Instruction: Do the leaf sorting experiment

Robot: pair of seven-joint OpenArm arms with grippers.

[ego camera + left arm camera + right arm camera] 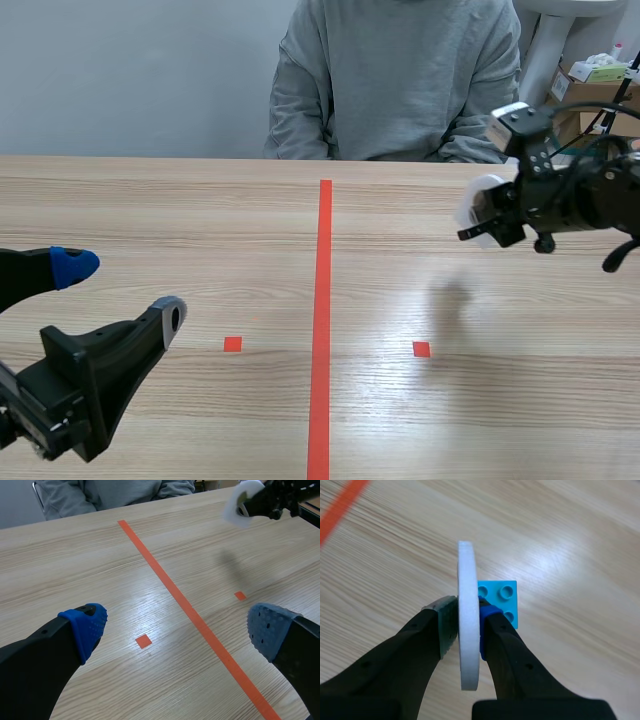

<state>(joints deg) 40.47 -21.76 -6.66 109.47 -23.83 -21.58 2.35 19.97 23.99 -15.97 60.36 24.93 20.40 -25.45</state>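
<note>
A white round disc stands on edge between the fingers of my right gripper, which is shut on it. A small light-blue studded plate lies against the disc's far side by one finger; I cannot tell whether it is fixed to the disc. In the scene view the right gripper hangs above the table's right half with the disc facing the middle. My left gripper is raised at the front left, open and holding nothing. The left wrist view shows the disc far ahead of that gripper.
An orange-red tape line runs down the table's middle, with a small square mark left of it and another right of it. A person in a grey sweatshirt sits across the table. Cardboard boxes stand at the back right.
</note>
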